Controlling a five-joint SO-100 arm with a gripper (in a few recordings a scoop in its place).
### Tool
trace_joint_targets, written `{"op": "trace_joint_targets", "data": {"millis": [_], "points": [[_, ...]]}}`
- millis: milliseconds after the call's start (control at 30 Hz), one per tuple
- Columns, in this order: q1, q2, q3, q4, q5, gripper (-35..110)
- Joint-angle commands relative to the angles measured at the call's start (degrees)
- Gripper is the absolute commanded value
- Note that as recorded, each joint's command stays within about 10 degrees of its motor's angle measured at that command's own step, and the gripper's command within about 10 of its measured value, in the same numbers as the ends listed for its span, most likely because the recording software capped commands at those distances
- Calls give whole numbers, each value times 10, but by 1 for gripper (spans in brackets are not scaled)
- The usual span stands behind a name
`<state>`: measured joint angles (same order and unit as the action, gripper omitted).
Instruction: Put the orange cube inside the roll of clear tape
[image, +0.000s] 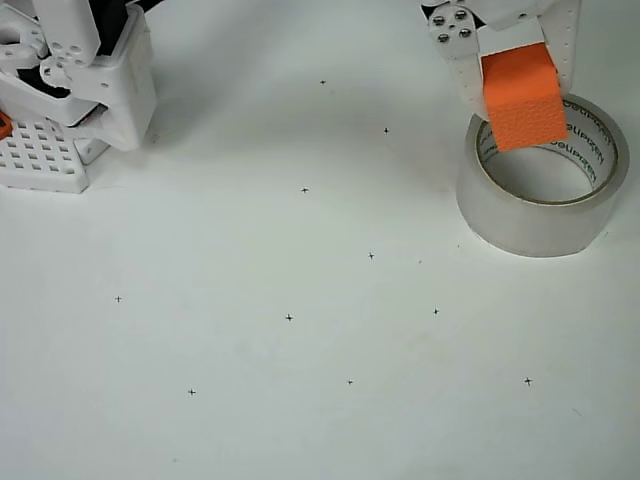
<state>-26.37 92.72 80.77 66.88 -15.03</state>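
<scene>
In the overhead view the orange cube (523, 97) hangs between the white fingers of my gripper (518, 80), which is shut on it. The cube sits over the far rim of the roll of clear tape (543, 220), partly above the hole. The roll lies flat on the white table at the right, a translucent grey ring with a white core and green lettering. The gripper reaches in from the top edge of the picture.
The arm's white base (90, 70) and a white perforated block (42, 160) with a tiny orange piece stand at the top left. Small black cross marks dot the white table (300, 350).
</scene>
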Motion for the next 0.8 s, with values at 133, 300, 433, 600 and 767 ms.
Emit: {"op": "trace_joint_targets", "data": {"millis": [133, 300, 433, 600, 767], "points": [[-34, -10, -67, 4, 12, 14], [-48, -28, -72, 4, 21, 14], [-55, -41, -73, 4, 27, 14], [-57, -72, -98, 4, 25, 14], [-54, -91, -114, 4, 22, 19]]}}
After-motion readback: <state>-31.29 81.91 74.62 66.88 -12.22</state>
